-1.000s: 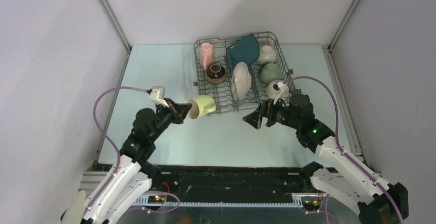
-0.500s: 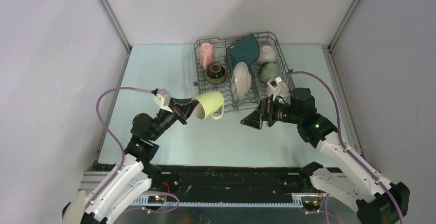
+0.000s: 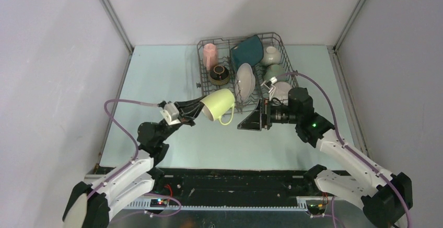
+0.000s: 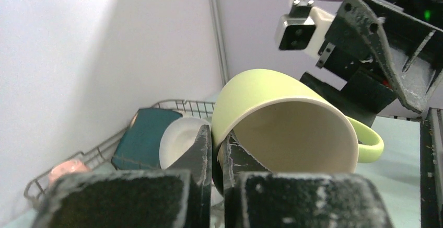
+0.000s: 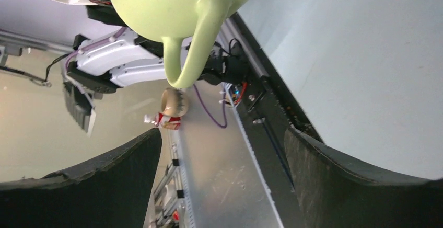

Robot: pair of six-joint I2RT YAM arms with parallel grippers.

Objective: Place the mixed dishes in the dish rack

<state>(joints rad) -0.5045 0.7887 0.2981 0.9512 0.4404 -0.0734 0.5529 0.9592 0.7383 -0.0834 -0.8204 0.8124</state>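
My left gripper is shut on the rim of the yellow-green mug, one finger inside and one outside. It holds the mug on its side in the air just in front of the dish rack. The left wrist view shows that grip on the mug. My right gripper stands open, pointing left at the mug, a little apart from it. From the right wrist, the mug hangs above the open gripper. In the rack are a pink mug, teal plate, brown bowl, white plate, white bowl and pale green bowl.
A pale bowl in the rack's near right corner is partly hidden by my right wrist. The pale blue table is boxed in by grey walls on the left, right and back. Purple cables loop beside both arms.
My left gripper has raised the yellow-green mug and carried it right, toward the rack's front. My right gripper has swung left toward the mug.
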